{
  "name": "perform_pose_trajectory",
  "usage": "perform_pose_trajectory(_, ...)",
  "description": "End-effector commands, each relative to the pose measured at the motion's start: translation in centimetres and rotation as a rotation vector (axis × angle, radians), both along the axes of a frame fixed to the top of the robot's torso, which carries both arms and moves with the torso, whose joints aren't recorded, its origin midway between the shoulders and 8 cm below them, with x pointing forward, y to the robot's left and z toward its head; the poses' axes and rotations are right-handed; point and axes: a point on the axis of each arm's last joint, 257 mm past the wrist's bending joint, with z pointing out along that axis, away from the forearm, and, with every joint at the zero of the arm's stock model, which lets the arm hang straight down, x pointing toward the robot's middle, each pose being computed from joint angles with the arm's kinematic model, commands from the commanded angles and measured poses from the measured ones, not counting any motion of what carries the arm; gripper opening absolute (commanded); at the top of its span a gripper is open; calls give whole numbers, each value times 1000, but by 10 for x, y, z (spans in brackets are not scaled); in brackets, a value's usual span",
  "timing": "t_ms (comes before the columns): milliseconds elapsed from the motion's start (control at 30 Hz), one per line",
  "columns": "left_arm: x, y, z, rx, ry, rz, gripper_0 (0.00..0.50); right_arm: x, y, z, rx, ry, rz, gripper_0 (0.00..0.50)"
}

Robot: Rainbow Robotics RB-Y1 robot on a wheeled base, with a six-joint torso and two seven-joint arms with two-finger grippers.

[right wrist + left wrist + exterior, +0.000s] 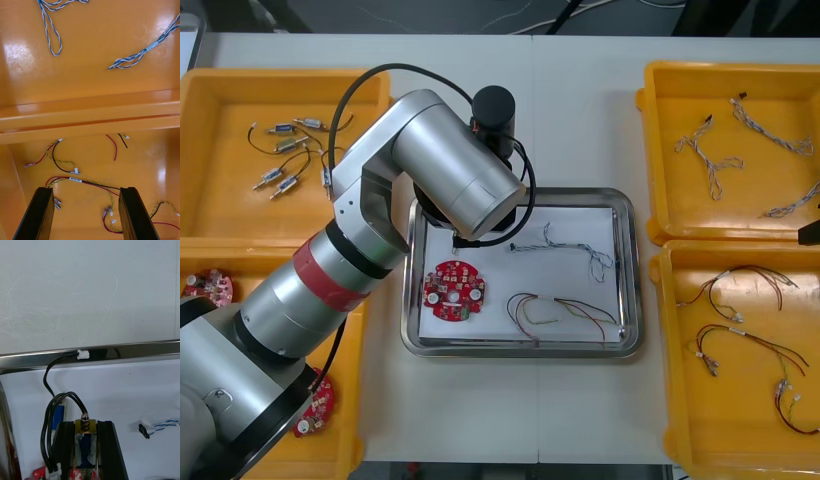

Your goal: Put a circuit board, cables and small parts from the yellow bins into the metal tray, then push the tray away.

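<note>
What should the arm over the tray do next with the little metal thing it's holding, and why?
Probably ease down a little and open. The left end effector is shut on a small metal part with a black cable, above the metal tray's white inside, close by the circuit board. The right end effector hovers open over a yellow bin.

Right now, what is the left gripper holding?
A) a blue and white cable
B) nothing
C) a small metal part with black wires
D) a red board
C: the left gripper, over the metal tray, is shut on a small metal part trailing black wires; the right gripper hangs open over a yellow bin.
</note>
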Motion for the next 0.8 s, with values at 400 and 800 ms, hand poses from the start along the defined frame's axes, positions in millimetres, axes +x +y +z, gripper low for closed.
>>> perform_pose_trajectory(400,-6,-26,-31,-24,23,-15,0,-3,-16,17,-29,-32,-36,500)
perform_pose_trajectory(800,-17,-27,-44,-17,51,-13,0,-3,-16,17,-29,-32,-36,500)
